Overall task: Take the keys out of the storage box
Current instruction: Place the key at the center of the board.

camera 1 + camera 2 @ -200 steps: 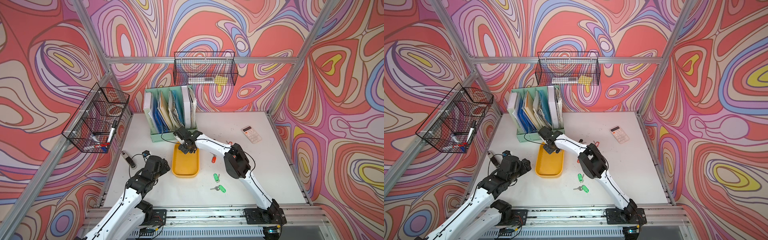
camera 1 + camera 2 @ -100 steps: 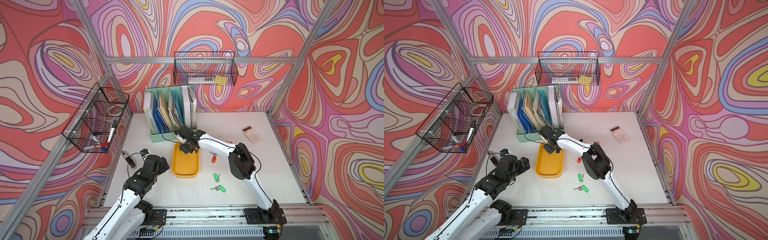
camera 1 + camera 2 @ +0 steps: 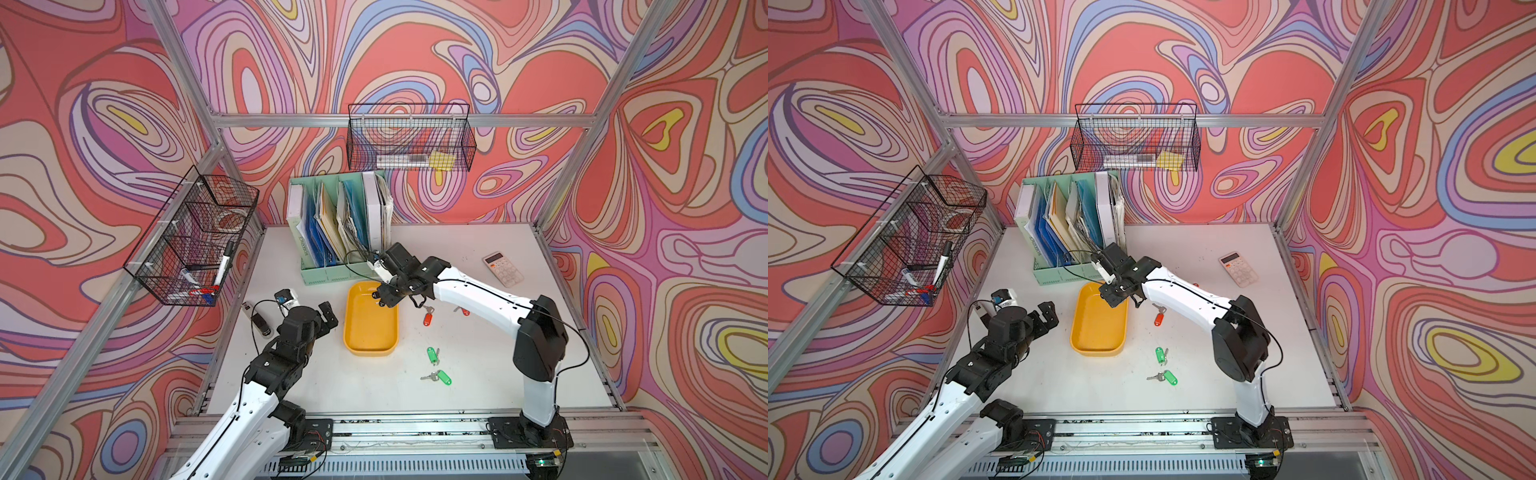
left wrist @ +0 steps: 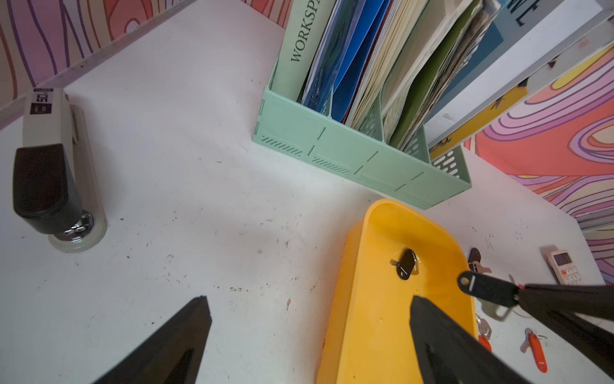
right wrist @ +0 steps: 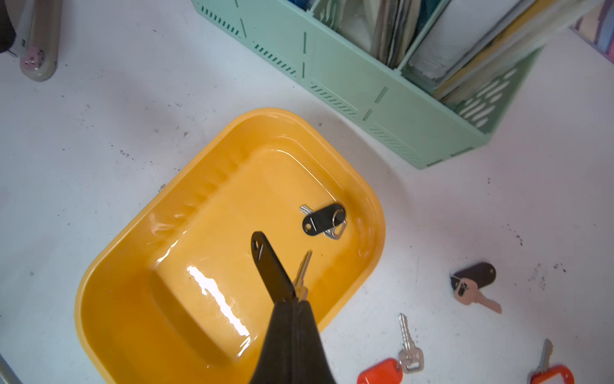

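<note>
Holding a black-tagged key (image 5: 269,262) above the storage box (image 5: 199,186) at its far end, right gripper (image 5: 292,301) clamped on it for carrying out, left gripper (image 4: 308,301) spread wide at the left, second black-tagged key (image 5: 324,220) waiting inside.

A scuffed white counter (image 3: 478,390) carried a yellow storage box (image 3: 370,332) beneath the right gripper (image 5: 294,304). A mint file organizer (image 3: 332,275) stood just beyond the gripper. Red-, green- and black-tagged keys (image 3: 432,355) lay scattered beside it, a calculator (image 3: 503,269) well away, and a stapler (image 4: 56,173) near the left gripper (image 4: 307,299).
</note>
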{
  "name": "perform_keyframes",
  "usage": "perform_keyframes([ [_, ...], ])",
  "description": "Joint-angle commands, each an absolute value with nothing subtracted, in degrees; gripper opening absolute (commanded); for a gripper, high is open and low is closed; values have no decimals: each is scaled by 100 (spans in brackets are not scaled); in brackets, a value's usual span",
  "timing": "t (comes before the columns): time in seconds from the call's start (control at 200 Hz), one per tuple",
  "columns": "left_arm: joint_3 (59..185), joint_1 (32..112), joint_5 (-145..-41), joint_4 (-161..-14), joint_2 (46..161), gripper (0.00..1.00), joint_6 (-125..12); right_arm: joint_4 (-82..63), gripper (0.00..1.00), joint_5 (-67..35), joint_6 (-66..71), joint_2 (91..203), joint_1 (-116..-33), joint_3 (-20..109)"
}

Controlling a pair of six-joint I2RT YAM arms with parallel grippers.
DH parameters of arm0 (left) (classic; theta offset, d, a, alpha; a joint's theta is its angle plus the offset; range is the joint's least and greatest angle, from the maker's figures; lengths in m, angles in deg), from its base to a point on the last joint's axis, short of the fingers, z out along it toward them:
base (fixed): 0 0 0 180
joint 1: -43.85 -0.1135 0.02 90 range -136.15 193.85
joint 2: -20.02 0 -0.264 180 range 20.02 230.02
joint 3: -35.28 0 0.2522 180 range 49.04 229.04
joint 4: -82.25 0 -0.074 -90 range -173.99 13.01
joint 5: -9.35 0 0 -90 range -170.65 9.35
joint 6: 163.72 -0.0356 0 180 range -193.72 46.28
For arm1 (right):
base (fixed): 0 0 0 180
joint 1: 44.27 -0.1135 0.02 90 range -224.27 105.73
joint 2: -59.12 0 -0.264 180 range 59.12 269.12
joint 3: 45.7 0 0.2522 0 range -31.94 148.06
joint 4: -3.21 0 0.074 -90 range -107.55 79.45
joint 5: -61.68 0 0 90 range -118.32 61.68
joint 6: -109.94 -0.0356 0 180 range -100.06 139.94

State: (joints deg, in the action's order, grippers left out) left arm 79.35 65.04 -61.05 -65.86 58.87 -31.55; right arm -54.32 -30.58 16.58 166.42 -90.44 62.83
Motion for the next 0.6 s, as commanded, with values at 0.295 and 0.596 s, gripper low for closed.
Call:
perform_keyframes([
  [0.295, 7911, 6498, -5580, -7559, 6368, 99, -3346, -5856, 0, -2713, 64, 14464, -7689, 3472],
  [0.596, 7911, 6501, -5613, -7551, 6505, 99, -3346, -5871, 0, -2805, -711, 14314, -7120, 2440],
])
